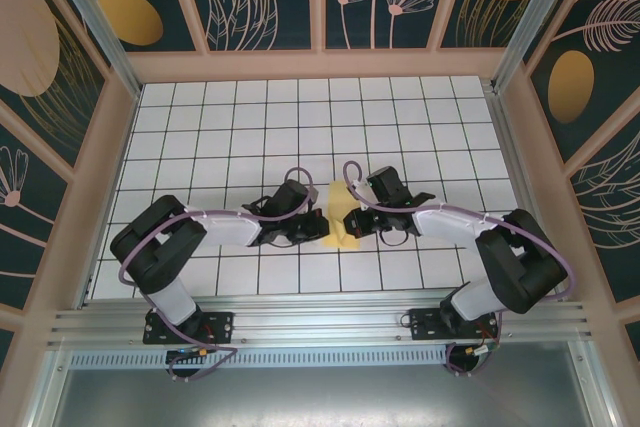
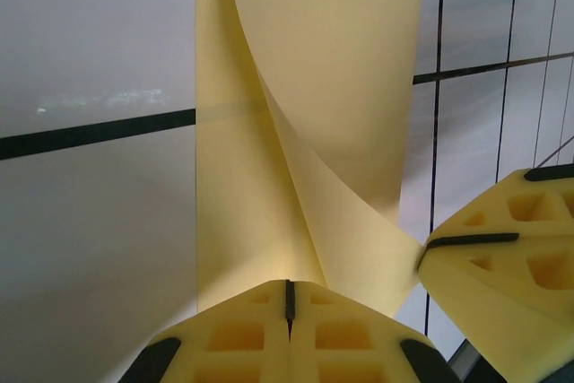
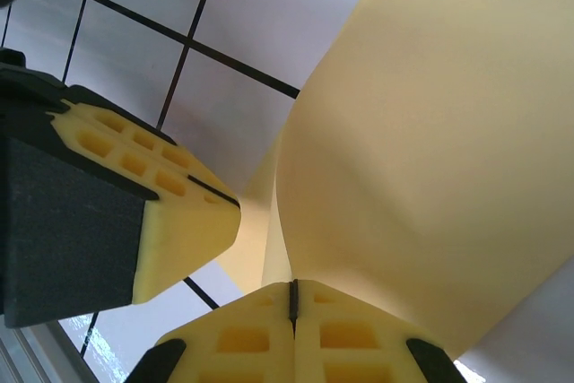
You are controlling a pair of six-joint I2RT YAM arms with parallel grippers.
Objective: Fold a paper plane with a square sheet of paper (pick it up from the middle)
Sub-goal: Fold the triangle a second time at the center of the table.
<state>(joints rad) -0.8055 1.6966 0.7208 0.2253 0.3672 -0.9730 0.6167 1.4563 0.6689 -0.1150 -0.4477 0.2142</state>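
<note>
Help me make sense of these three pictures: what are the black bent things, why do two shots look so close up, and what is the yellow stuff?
The black bent things are two robot arms bolted at the near edge of a white tiled table, seen from a camera above. The other two pictures come from small cameras on each arm's wrist, so each looks along its own fingers. The yellow foam blocks are those fingers. The thin pale-yellow sheet is the square sheet of paper, curled and partly folded between the arms. The left gripper is shut on one edge of it, and the right gripper is shut on it too. In each close-up, the other arm's fingers show at the side.
</note>
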